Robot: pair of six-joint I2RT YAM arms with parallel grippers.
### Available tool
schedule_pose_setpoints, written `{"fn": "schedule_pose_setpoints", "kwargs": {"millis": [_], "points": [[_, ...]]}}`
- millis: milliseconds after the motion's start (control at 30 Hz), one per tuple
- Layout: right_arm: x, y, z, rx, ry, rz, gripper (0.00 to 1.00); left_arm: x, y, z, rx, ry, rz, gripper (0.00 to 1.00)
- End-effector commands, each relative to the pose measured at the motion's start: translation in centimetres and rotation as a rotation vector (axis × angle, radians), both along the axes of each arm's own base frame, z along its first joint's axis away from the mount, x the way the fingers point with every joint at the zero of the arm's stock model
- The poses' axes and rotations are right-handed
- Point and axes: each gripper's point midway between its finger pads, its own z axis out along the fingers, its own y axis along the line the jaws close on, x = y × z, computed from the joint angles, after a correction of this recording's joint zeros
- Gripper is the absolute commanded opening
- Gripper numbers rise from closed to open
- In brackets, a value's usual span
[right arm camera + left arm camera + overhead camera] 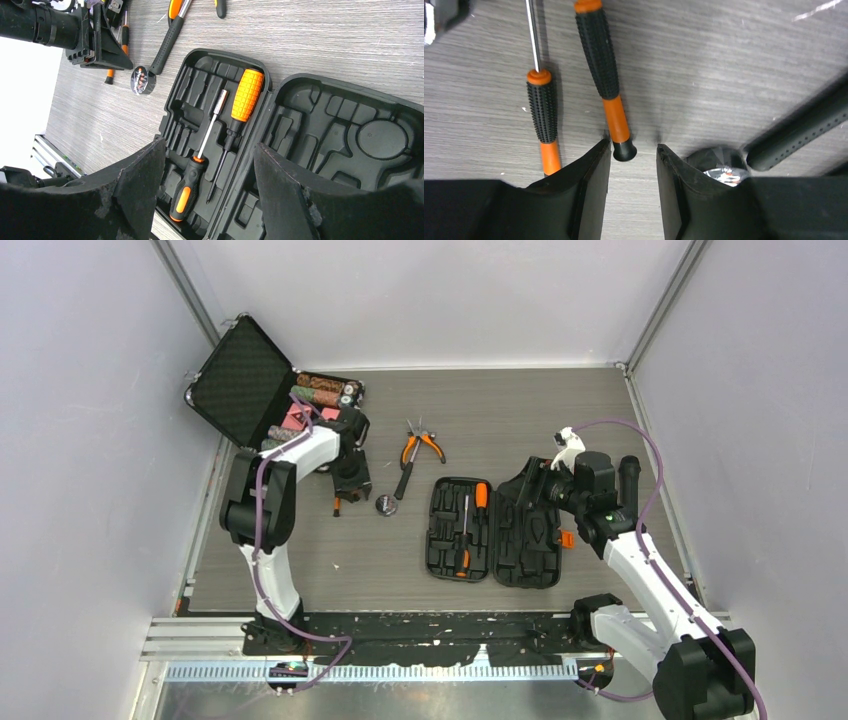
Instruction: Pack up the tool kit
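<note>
The tool kit (520, 540) lies open in the middle of the table, a black case with moulded slots. Two orange-and-black screwdrivers (246, 95) (187, 187) lie in its left half. My right gripper (209, 145) hangs open over the case, holding nothing. My left gripper (633, 150) is low over the table to the left of the case. Its fingers are apart. The butt of a thin orange-and-black screwdriver (606, 75) lies between its fingertips. A second thin screwdriver (543, 112) lies beside it. Orange-handled pliers (422, 445) lie further back.
A black-handled tool (804, 130) and a round shiny disc (724, 172) lie just right of my left gripper. A metal-edged black briefcase (250, 385) with chips and red cards stands open at the back left. Grey walls close in the table on three sides.
</note>
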Motion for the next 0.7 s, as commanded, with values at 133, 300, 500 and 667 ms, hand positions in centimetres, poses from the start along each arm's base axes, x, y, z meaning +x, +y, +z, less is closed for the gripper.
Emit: {"fn": "schedule_pose_setpoints", "kwargs": {"millis": [133, 300, 500, 667], "points": [[0.3, 0.3, 1.1, 0.025, -0.050, 0.009, 0.70, 2.2, 1.6, -0.8, 0.125, -0.008, 0.104, 0.39], [0.3, 0.3, 1.1, 0.024, -0.053, 0.009, 0.70, 1.8, 1.6, -0.7, 0.120, -0.001, 0.097, 0.11], [0.2, 0.3, 1.2, 0.027, -0.056, 0.013, 0.70, 0.5, 1.0, 0.4, 0.069, -0.066, 0.049, 0.00], [-0.1, 0.5, 1.1, 0.028, -0.062, 0.032, 0.70, -0.3, -0.2, 4.8, 0.030, -0.222, -0.085, 0.00]]}}
